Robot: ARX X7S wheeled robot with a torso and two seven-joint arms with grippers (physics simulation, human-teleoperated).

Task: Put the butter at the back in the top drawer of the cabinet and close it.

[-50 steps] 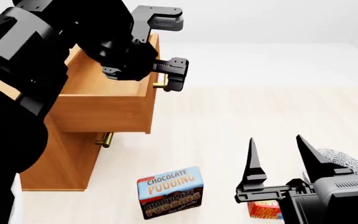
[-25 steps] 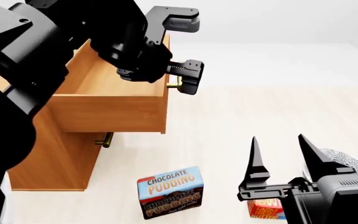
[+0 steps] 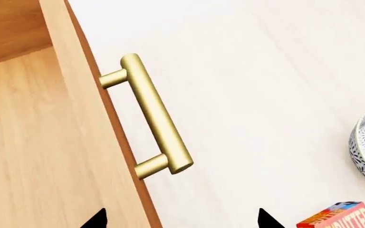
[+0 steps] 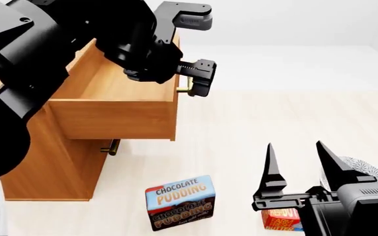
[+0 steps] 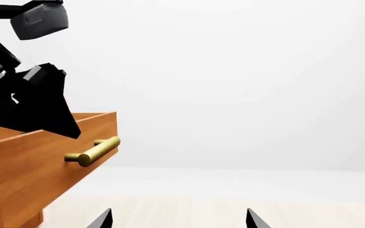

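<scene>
Brass handle [image 3: 149, 116] runs slantwise on the drawer [image 3: 36, 142]; butter [image 3: 338, 218] shows red at five o'clock. Head view: butter [image 4: 275, 220] at five o'clock, upright behind right gripper [image 4: 297, 162], fingers spread, empty. Left gripper [image 4: 192, 83] released at handle.

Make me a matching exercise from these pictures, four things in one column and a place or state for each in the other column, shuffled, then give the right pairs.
Things:
1. top drawer
2. butter
3. pudding box
4. right gripper

Places or states:
A. standing on the floor in front of the cabinet, brown and blue
B. open, empty, pointing up
C. pulled out, nothing visible inside
D. on the floor, partly hidden behind the right gripper

Pairs: 1-C, 2-D, 3-A, 4-B
</scene>
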